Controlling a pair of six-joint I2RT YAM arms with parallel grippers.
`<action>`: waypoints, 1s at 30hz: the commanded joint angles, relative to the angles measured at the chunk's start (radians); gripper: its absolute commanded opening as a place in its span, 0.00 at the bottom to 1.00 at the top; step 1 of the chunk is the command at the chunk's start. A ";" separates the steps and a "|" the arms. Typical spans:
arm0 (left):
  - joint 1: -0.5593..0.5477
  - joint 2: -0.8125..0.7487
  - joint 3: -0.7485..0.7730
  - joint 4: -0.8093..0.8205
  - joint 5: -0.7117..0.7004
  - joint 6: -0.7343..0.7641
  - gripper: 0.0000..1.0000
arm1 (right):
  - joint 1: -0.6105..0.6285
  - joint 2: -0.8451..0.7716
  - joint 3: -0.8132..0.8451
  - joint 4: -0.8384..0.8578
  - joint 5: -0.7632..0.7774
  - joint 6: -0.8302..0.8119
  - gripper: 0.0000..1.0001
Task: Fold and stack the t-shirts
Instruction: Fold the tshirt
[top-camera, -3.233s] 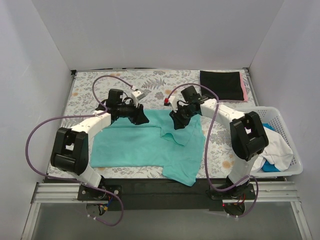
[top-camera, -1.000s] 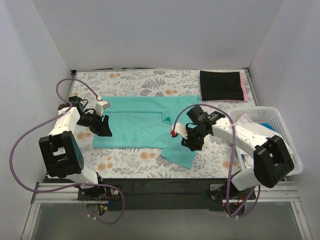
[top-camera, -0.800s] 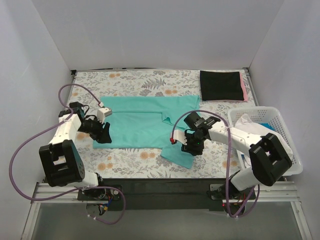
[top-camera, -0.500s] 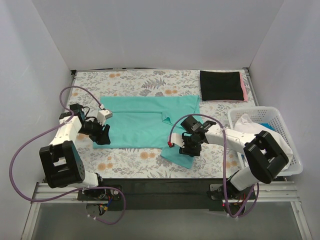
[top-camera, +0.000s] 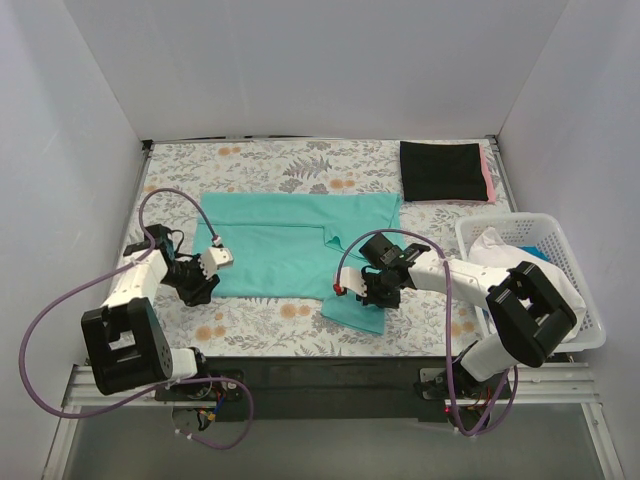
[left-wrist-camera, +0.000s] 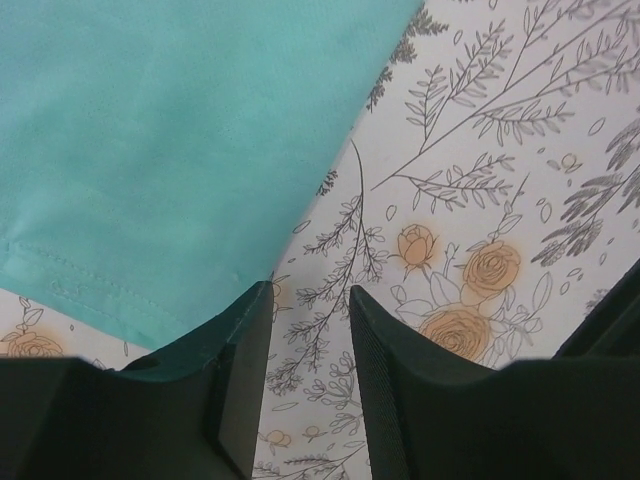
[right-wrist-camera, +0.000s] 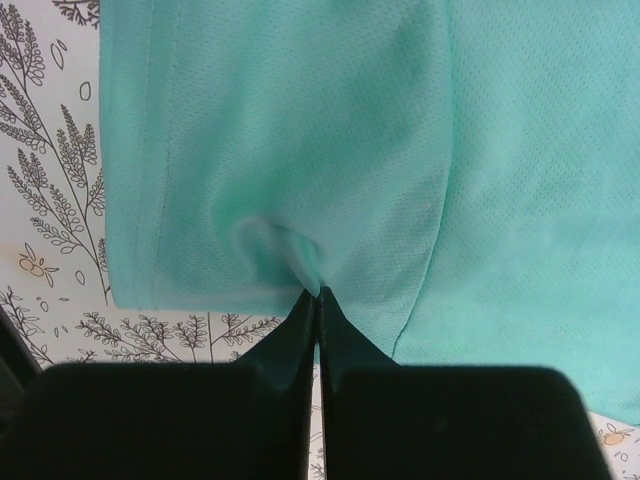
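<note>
One black cloth t-shirt (top-camera: 441, 170) lies folded; your right pincer (right-wrist-camera: 318, 290) pinches the spread teal-green cloth t-shirt (top-camera: 290, 245), left pincer (left-wrist-camera: 310, 305) narrowly parted, empty.

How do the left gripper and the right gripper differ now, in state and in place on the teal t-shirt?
The left gripper is open, with only floral cloth between its fingers; the right gripper is shut on a pinched fold of the teal t-shirt. The left is at the shirt's near left corner, the right on its near right flap. Both are at its near edge.
</note>
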 joint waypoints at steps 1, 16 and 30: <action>0.007 -0.028 -0.009 0.056 -0.047 0.184 0.35 | 0.003 0.028 -0.004 -0.019 -0.011 0.023 0.01; 0.064 0.124 0.046 0.089 -0.146 0.316 0.33 | -0.020 0.018 0.025 -0.053 0.002 0.037 0.01; 0.087 0.072 0.000 0.034 -0.096 0.362 0.00 | -0.014 -0.087 0.014 -0.129 -0.068 0.083 0.01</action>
